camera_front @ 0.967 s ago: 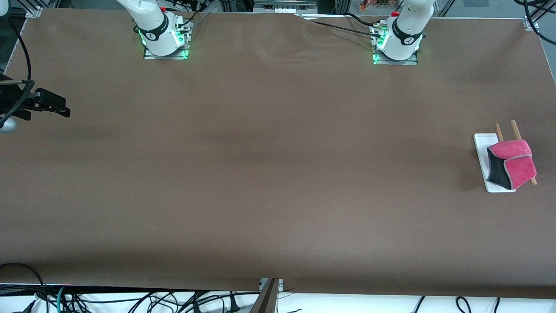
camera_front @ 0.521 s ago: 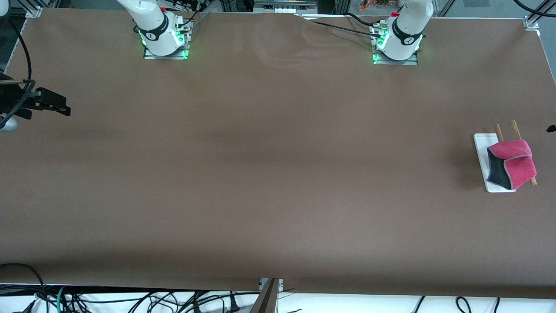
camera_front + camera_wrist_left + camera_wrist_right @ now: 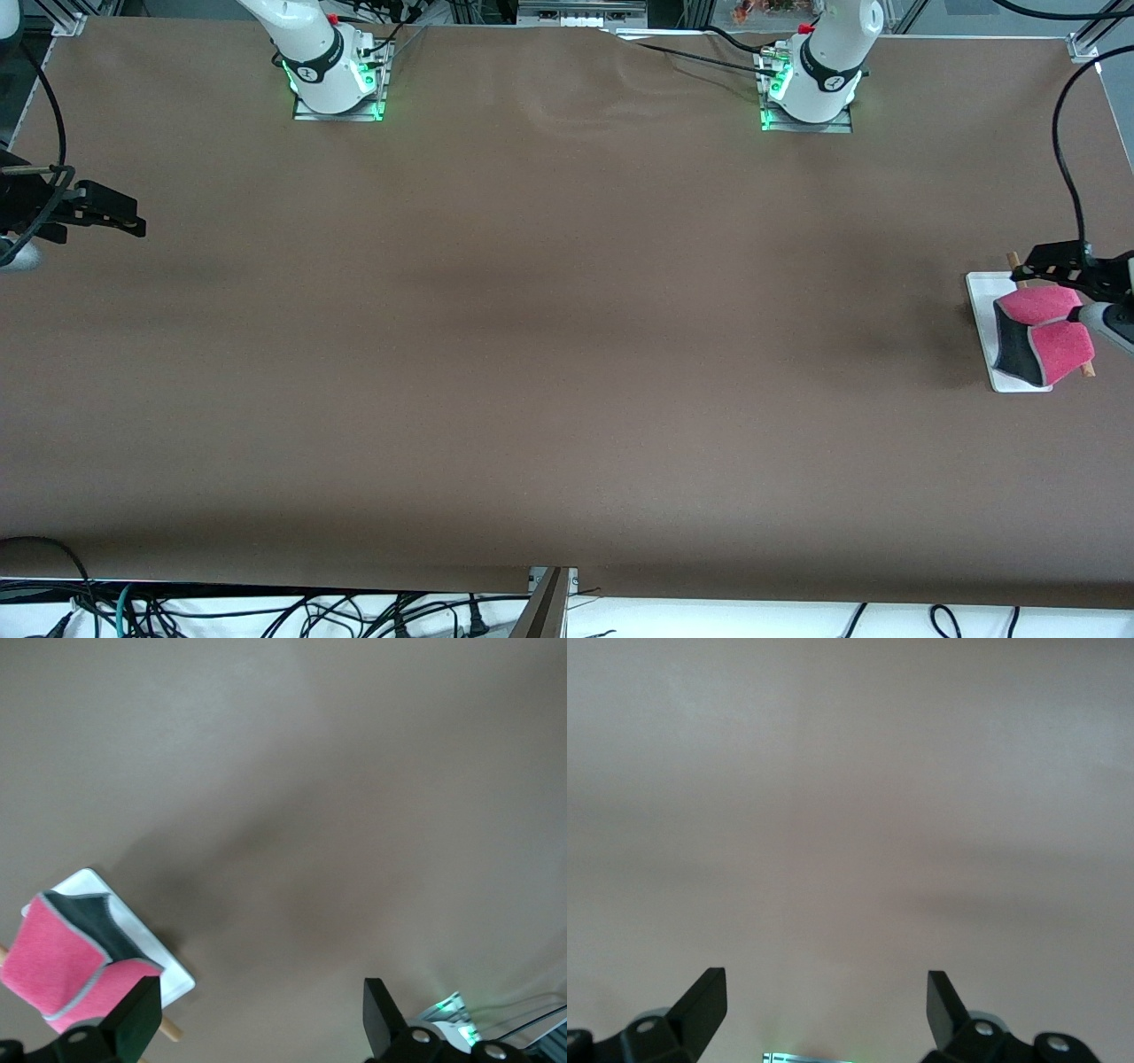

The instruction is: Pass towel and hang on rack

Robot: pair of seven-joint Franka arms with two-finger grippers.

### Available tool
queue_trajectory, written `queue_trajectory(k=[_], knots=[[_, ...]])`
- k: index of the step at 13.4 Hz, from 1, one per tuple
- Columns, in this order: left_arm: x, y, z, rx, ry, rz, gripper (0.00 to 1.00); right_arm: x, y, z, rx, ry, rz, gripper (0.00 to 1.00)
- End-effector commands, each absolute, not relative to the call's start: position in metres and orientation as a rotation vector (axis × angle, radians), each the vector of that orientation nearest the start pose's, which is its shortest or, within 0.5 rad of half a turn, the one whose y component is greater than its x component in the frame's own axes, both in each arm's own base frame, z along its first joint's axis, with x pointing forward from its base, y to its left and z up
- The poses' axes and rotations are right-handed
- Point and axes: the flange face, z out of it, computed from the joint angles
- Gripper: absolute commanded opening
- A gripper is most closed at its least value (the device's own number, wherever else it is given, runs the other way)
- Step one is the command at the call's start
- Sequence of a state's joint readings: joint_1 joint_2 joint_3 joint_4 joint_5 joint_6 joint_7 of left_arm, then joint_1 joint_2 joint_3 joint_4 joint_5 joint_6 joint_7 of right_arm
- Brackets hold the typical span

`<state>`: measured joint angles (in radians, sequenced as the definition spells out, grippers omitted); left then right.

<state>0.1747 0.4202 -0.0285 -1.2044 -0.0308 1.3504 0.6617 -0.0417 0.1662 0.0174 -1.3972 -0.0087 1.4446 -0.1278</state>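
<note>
Pink towel (image 3: 1045, 332) already draped over the rack (image 3: 983, 306); left tool (image 3: 1063, 266) open above it, right tool (image 3: 111, 213) open, waiting.

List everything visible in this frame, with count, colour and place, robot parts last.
towel: one, bright pink with grey edging and dark grey underside, draped over the rack's rods, at the left arm's end of the table.
rack: one, white flat base with two light-brown wooden rods, at the left arm's end of the table.
table: one, covered in brown.
cables: several, dark, below the table edge nearest the front camera.
left end effector: one, black, open, over the rack and towel.
right end effector: one, black, open, over the right arm's end of the table, waiting.
</note>
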Motion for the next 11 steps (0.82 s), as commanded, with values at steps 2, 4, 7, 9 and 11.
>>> queue_trajectory(k=[2,4,7,9,11], knots=[[0.609,0.015,0.562,-3.085,0.540,0.387,1.00,0.593,-0.018,0.604,-3.134,-0.183,0.182,1.00],[0.592,-0.019,0.565,-3.080,0.230,0.349,1.00,0.593,-0.018,0.604,-3.134,-0.183,0.182,1.00],[0.571,-0.020,0.569,-3.104,0.144,0.127,1.00,0.593,-0.018,0.604,-3.133,-0.185,0.182,1.00],[0.561,-0.013,0.567,-3.107,0.130,0.039,1.00,0.593,-0.018,0.604,-3.134,-0.183,0.182,1.00],[0.558,-0.009,0.565,-3.112,0.116,0.046,1.00,0.593,-0.018,0.604,-3.134,-0.183,0.182,1.00]])
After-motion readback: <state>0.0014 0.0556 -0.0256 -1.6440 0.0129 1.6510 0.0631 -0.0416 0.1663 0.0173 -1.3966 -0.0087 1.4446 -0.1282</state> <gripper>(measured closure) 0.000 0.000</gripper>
